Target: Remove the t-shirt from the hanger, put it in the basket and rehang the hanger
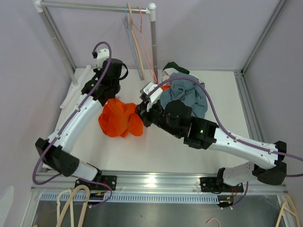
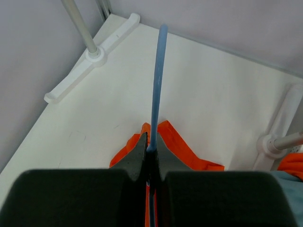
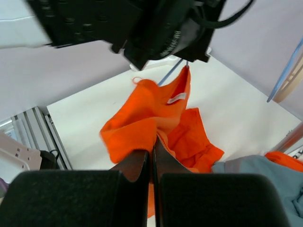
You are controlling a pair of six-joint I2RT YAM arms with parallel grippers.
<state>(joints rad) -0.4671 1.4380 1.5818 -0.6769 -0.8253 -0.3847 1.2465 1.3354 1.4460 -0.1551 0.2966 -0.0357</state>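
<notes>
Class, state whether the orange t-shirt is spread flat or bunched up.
Bunched up: the orange t-shirt is a crumpled mass of folds, with no flat panel showing, pinched by the right claw.

No legible text, brand, number or sign anywhere in the three views. A small white label [image 3: 176, 98] on the orange t-shirt [image 3: 137, 118], seen from the right wrist camera, too blurred and too small to read. Small white lettering on the left arm's black wrist, too blurred to read; nothing printed visible on the desk or the rail.
</notes>
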